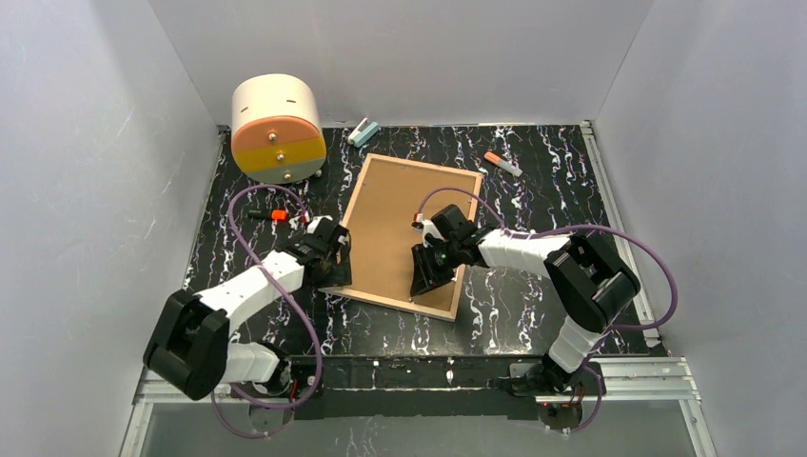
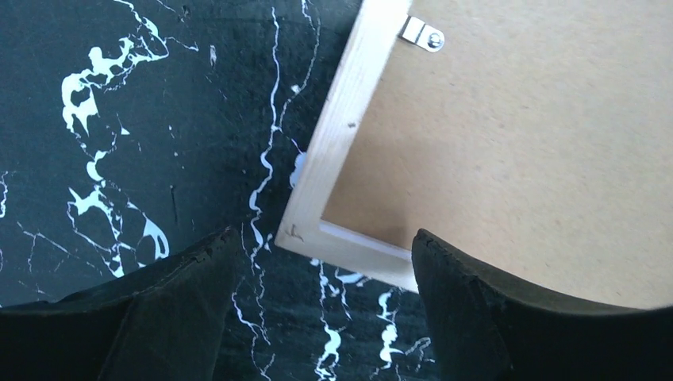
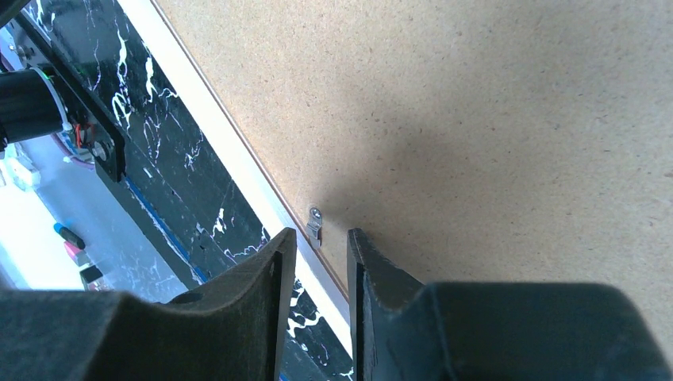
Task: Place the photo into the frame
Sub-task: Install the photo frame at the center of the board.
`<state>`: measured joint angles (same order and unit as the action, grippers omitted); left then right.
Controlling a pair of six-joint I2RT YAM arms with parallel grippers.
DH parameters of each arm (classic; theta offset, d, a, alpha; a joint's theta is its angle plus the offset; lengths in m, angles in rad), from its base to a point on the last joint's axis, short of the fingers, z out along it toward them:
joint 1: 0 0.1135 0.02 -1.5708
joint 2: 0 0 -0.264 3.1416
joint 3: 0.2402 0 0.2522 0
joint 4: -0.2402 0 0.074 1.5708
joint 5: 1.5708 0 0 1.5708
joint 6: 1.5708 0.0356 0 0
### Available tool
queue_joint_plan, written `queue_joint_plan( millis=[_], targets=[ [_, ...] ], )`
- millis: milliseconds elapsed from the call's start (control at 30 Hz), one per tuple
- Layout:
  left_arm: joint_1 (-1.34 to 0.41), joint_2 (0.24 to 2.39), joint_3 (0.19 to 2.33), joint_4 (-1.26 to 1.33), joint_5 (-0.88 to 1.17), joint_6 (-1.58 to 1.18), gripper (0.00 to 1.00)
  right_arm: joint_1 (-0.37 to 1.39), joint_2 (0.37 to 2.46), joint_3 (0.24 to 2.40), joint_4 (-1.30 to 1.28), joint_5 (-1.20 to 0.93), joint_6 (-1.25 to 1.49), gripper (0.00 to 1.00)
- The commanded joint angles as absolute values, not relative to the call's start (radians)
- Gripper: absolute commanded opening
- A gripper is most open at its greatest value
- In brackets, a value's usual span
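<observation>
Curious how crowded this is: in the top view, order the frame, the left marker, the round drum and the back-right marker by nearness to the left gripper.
1. The frame, at the left gripper.
2. The left marker, just behind it.
3. The round drum, back-left corner.
4. The back-right marker, far right.

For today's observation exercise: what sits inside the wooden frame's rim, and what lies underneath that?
A brown backing board fills the frame, with small metal clips at the rim. Whatever lies beneath the board is covered and cannot be seen.
</observation>
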<state>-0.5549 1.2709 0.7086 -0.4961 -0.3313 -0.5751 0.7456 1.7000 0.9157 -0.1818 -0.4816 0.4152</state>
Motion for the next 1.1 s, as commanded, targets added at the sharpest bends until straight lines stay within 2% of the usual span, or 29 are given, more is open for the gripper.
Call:
queue_joint_plan(
  millis=[0,133,300,467,767,1067],
  targets=[
    [-0.487,1.334,0.725,-0.455,-0.260,-0.500,0.75,0.744,1.700,0.916,-0.178,-0.500,0.399,0.38],
    [-0.455,1.388,0.747,-0.437,-0.238,-0.476,0.66,0.744,1.702,0.916,-0.181,-0.499,0.398,0.37],
    [-0.443,1.411,0.756,-0.432,-0.188,-0.463,0.38,0.744,1.699,0.919,-0.186,-0.503,0.394,0.37],
    [-0.443,1.406,0.743,-0.443,-0.164,-0.460,0.22,0.746,1.710,0.927,-0.184,-0.532,0.388,0.36],
    [-0.444,1.416,0.753,-0.446,-0.144,-0.473,0.07,0.756,1.733,0.927,-0.228,-0.581,0.367,0.36],
    [-0.443,1.414,0.740,-0.427,-0.120,-0.490,0.00,0.762,1.781,0.936,-0.210,-0.613,0.368,0.36]
  ],
)
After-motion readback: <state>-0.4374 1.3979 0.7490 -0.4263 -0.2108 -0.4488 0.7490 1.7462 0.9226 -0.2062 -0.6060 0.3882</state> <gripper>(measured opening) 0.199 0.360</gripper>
